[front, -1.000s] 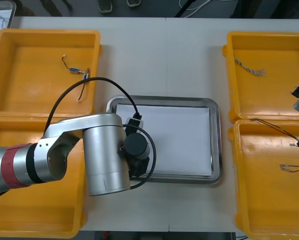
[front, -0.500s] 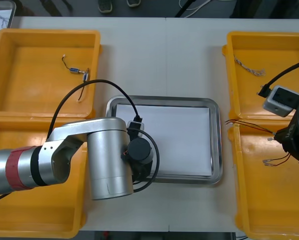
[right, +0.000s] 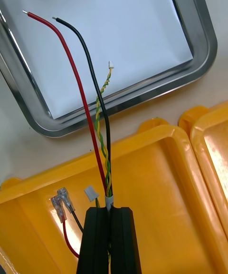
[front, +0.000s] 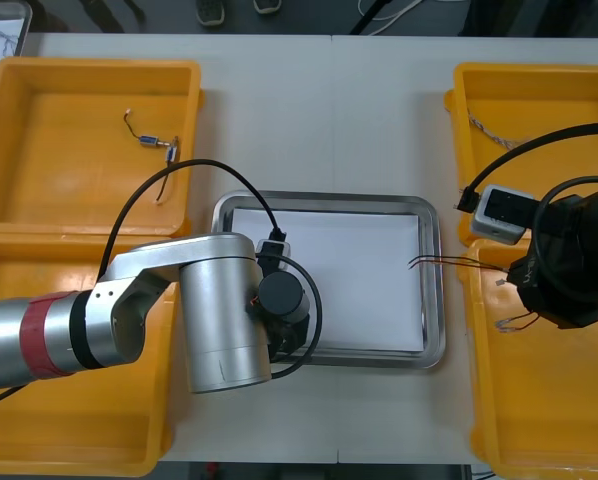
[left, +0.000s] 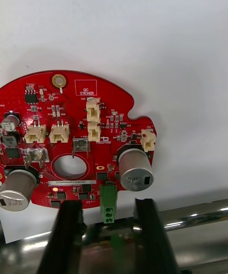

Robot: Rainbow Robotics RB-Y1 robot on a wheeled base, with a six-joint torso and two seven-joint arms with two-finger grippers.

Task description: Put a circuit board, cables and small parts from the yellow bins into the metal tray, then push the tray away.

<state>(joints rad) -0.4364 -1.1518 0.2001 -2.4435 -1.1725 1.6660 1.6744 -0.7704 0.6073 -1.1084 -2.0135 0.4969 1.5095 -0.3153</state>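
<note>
A round red circuit board [left: 71,141] lies flat on the white inside of the metal tray [front: 329,198], at its near left corner. My left gripper [left: 109,205] stands open over the board's near edge, with the green connector [left: 108,201] between its fingers and untouched. My left arm [front: 214,310] covers that corner in the front view. My right gripper [right: 110,210] is shut on a bundle of cables [right: 95,112]: one red, one black, one twisted yellow and green. The bare cable ends [front: 441,261] reach over the tray's right rim, and the right arm [front: 569,260] hangs above the near right bin [front: 539,410].
A twisted blue and white cable [front: 494,133] lies in the far right yellow bin [front: 539,90]. A thin cable with a small metal part [front: 151,140] lies in the far left bin [front: 79,170]. The held cables' plug ends [right: 61,202] dangle over the orange bin floor [right: 161,183].
My left gripper has opened and let go of the circuit board on the tray. My right arm has moved in from the right edge towards the tray with the cables.
</note>
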